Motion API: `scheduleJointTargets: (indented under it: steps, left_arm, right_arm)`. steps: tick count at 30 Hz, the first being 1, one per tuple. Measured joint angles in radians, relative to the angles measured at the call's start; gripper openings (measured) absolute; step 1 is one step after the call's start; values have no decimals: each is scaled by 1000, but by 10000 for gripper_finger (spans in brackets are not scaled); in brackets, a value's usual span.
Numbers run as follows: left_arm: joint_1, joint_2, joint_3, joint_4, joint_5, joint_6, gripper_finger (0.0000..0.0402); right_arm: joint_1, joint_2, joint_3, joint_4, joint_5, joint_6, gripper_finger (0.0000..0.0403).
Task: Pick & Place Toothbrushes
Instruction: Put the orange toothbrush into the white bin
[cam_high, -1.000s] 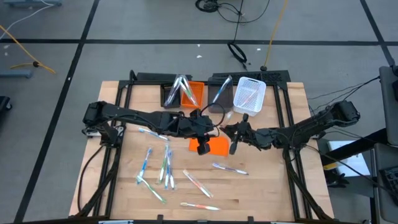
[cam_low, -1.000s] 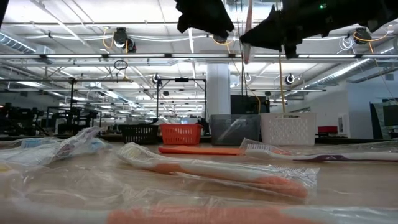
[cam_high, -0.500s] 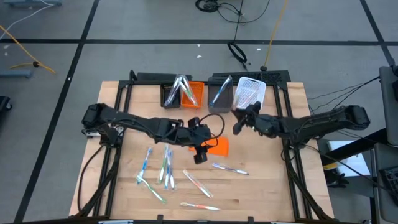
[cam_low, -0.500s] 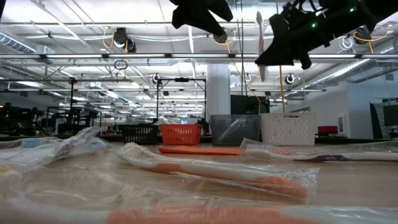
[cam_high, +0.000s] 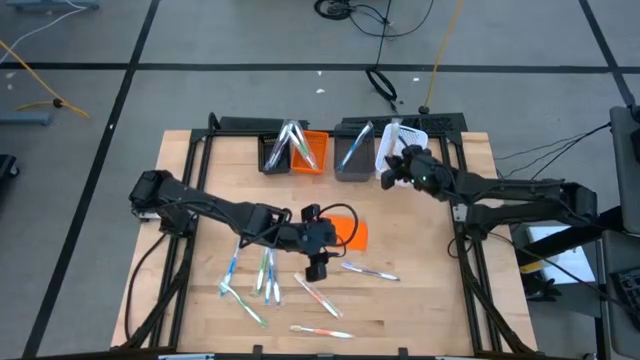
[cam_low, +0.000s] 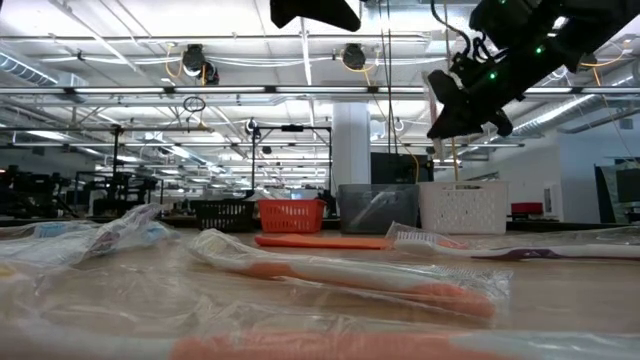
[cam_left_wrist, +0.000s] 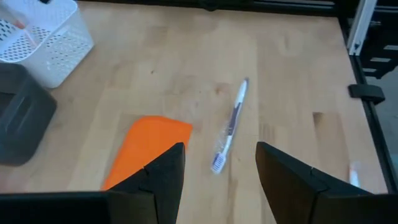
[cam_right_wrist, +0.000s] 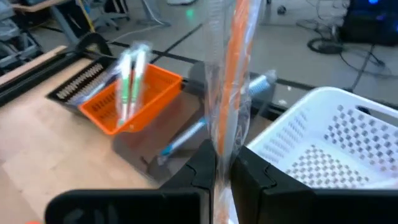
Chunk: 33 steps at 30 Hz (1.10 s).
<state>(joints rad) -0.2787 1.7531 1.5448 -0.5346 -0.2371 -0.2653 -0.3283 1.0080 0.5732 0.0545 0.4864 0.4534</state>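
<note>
Clear crinkled wrapper, slim orange toothbrush (cam_right_wrist: 229, 81) | pinched upright | perforated white bin (cam_right_wrist: 323, 143)

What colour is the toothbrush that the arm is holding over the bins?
Orange-red, in a clear wrapper; the right wrist view shows it best.

The left tool (cam_left_wrist: 221, 180) hangs above the wooden counter (cam_left_wrist: 292, 81), its two dark fingers (cam_left_wrist: 163, 180) standing apart with bare wood showing between them. A wrapped toothbrush with a purple and white handle (cam_left_wrist: 229, 126) lies flat on the counter, its bristled head nearer the tool and roughly in line with the gap between the fingers. Just beside it lies a flat orange sheet (cam_left_wrist: 149, 149), partly hidden behind one finger. Farther off, a white perforated bin (cam_left_wrist: 46, 46) sits next to a dark grey bin (cam_left_wrist: 22, 118). A black frame rail (cam_left_wrist: 373, 93) borders the counter.
</note>
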Motion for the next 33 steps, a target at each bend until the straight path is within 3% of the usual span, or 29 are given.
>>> scheduleJointTargets:
  steps: [12, 27, 33]
  left_arm:
    - [-25, 0, 0, 1, -61, -1, 200]
    - [-24, 0, 0, 7, -62, -1, 200]
    - [-24, 0, 0, 8, -62, -1, 200]
  right_arm:
    - [-217, 0, 0, -192, -154, 34, 18]
    - [-288, 3, 0, -358, -184, 43, 18]
    - [-288, 3, 0, -381, -177, 36, 68]
